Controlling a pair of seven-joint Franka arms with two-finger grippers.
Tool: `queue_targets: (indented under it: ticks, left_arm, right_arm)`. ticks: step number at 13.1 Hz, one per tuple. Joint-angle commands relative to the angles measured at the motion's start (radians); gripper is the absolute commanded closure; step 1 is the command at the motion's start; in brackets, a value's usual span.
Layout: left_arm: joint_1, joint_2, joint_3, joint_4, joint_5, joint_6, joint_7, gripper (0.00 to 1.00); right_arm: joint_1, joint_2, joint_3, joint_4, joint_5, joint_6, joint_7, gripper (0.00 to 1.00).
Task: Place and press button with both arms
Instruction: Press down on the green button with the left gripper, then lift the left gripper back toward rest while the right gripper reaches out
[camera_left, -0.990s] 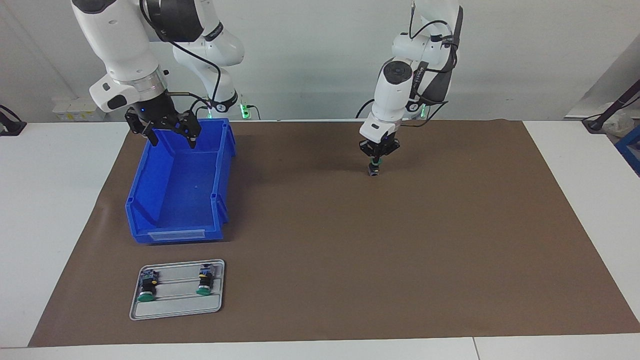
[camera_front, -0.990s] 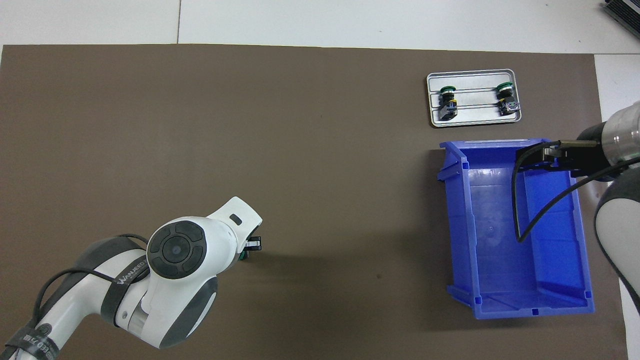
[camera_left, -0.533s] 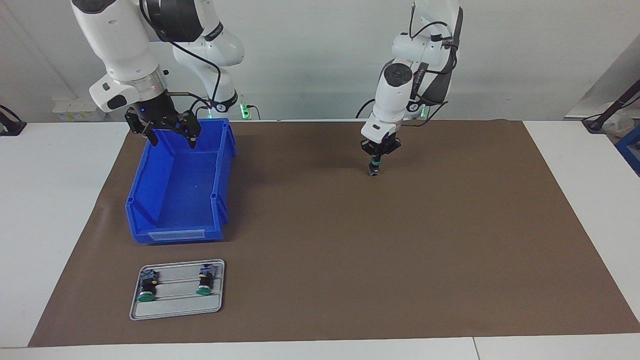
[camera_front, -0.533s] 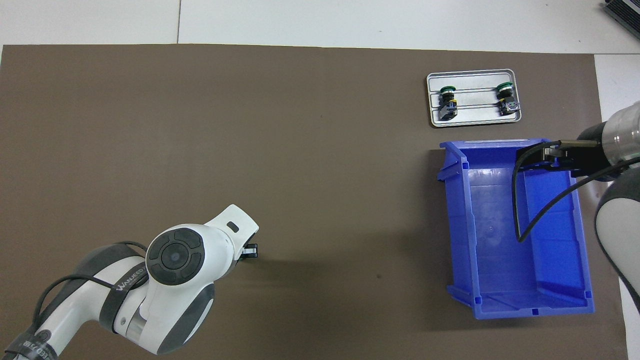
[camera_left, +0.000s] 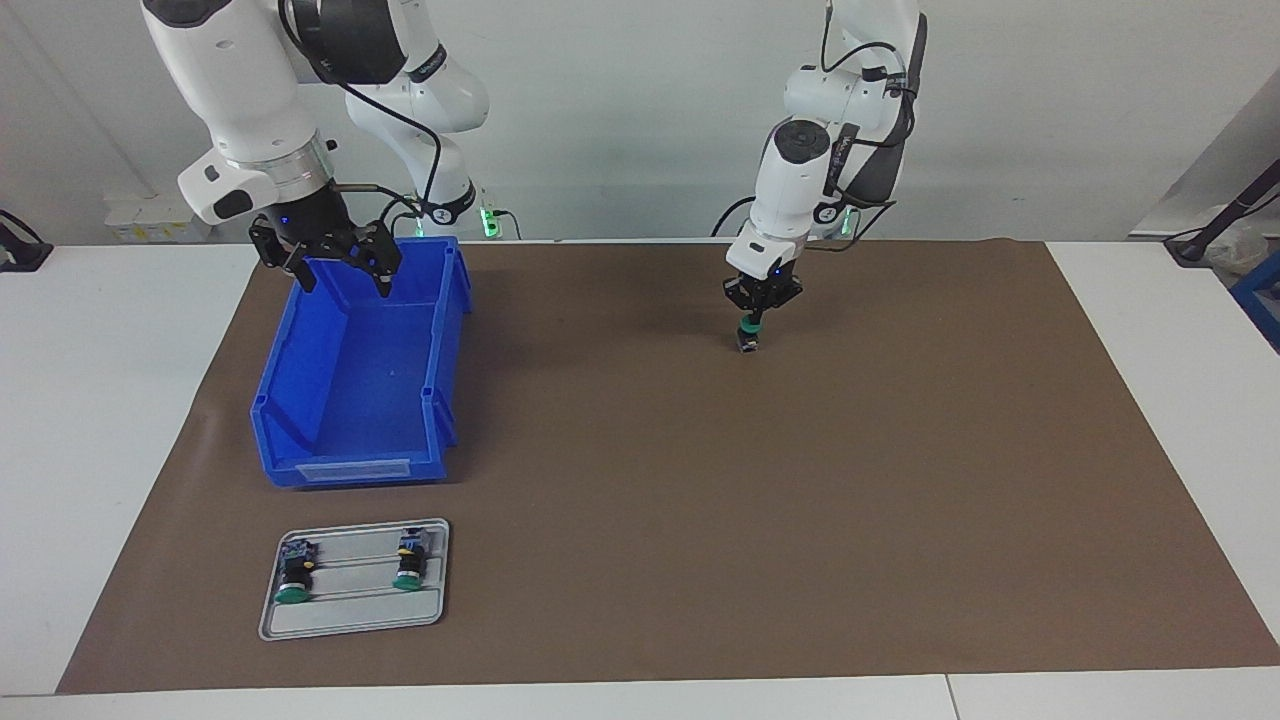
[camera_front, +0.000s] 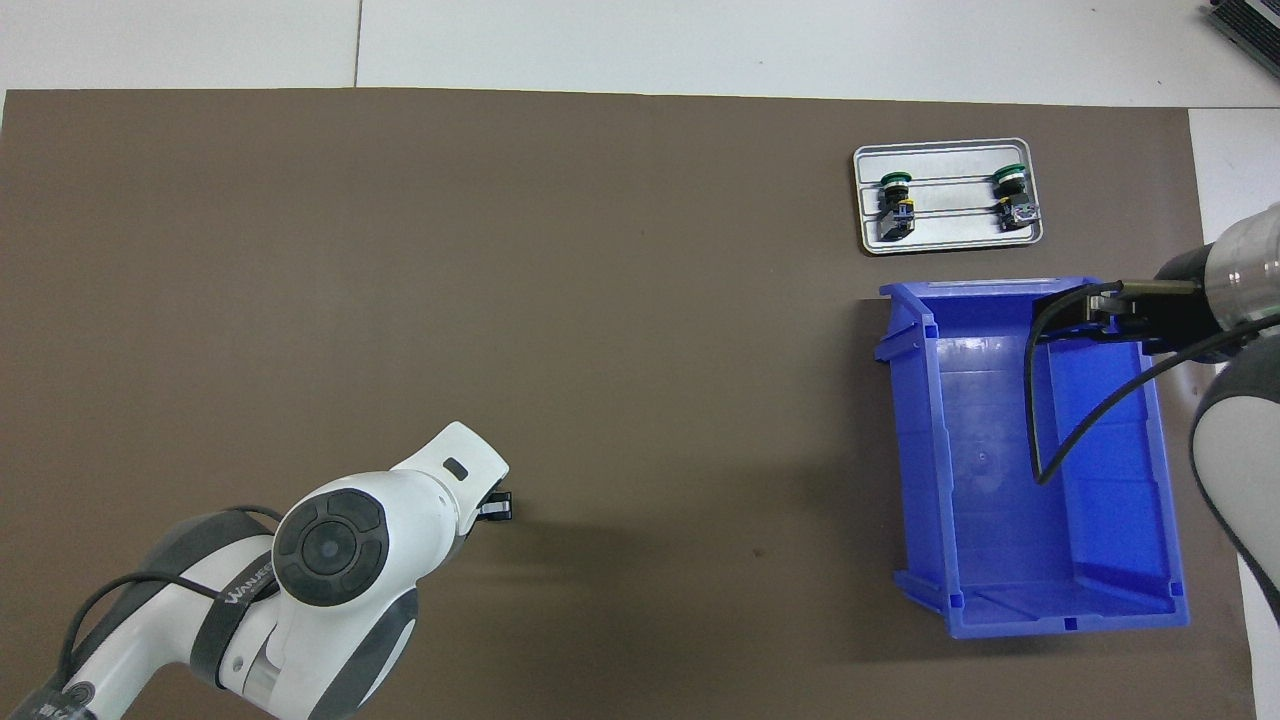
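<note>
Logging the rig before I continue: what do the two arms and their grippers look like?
Both arms are glossy white with rounded jointed links. The left arm has dark grey joint covers, a black band with white lettering, black cables and a small black gripper. The right arm has a silver wrist ring, a black cable looping past it, and a black left-over-style two-finger right gripper.

Facing view: high, across the surface (camera_left: 640, 500), looking back at both arm bases. Overhead view: above the robots' end, steeply down, forward. Half a turn apart. Shared: brown mat, blue bin (camera_left: 360, 370) (camera_front: 1030, 460), grey tray (camera_left: 355, 578) (camera_front: 947, 195).
</note>
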Motion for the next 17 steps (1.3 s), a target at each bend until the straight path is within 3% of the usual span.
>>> queue_targets:
  ticks: [1,3,5,10,11,12,14,16,17]
  left_arm:
    - [-0.005,-0.001,0.009,-0.051,-0.009,0.061,-0.002,1.00]
    - [-0.004,0.013,0.010,0.015,-0.009,0.012,0.004,1.00]
    - [0.007,0.017,0.023,0.145,-0.009,-0.160,0.030,1.00]
    - [0.223,0.017,0.026,0.470,-0.024,-0.481,0.281,1.00]
    - [0.278,0.022,0.027,0.524,-0.025,-0.527,0.357,0.94]
    - [0.321,0.025,0.030,0.564,-0.025,-0.551,0.431,0.84]
    - [0.393,0.048,0.030,0.638,-0.023,-0.563,0.553,0.54]
    - [0.423,0.083,0.030,0.702,-0.023,-0.543,0.564,0.03]
    - [0.424,0.092,0.030,0.724,-0.023,-0.537,0.564,0.00]
  right_arm:
    - [-0.012,-0.006,0.006,-0.004,0.023,0.012,0.015,0.00]
    - [-0.007,-0.006,0.008,-0.004,0.023,0.006,0.003,0.00]
    - [-0.001,-0.006,0.014,-0.002,0.022,0.017,0.003,0.00]
    - [0.054,-0.005,0.020,-0.002,0.023,0.021,0.019,0.01]
    - [0.077,-0.006,0.020,-0.002,0.022,0.021,0.044,0.01]
    - [0.100,-0.006,0.022,-0.004,0.023,0.023,0.083,0.01]
    - [0.164,-0.006,0.022,-0.014,0.023,0.052,0.113,0.01]
    - [0.267,0.009,0.022,-0.013,0.023,0.081,0.220,0.01]
    - [0.307,0.029,0.022,-0.011,0.023,0.102,0.260,0.01]
